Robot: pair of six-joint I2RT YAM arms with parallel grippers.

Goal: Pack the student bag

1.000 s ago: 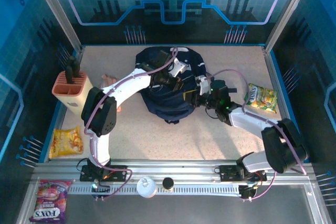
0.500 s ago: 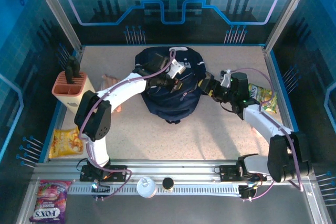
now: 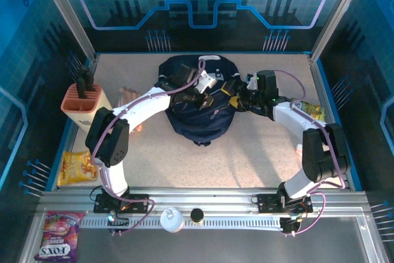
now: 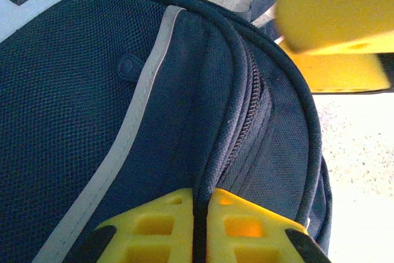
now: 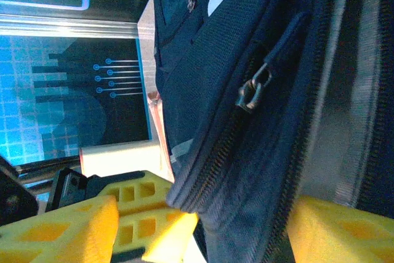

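The student bag [image 3: 197, 112], a dark navy backpack with thin pale stripes, lies in the middle of the table. My left gripper [image 3: 206, 98] rests on top of it, and in the left wrist view this gripper [image 4: 200, 214] is shut on a raised fold of the bag's fabric [image 4: 184, 90] beside a zipper. My right gripper [image 3: 235, 97] is at the bag's right edge. In the right wrist view it [image 5: 200, 229] stands open, with the zippered edge of the bag [image 5: 246, 152] between its wide-apart fingers. A metal zipper pull [image 5: 253, 90] hangs just above.
A cream and orange holder [image 3: 86, 104] with dark handles stands at the left. A yellow snack packet [image 3: 77, 165] lies front left, and a green-yellow packet [image 3: 308, 112] sits right, beside the right arm. A pink item [image 3: 129, 95] lies left of the bag.
My right gripper has swung from the bag's front right up to its right edge and has opened. The left gripper has stayed on the bag.
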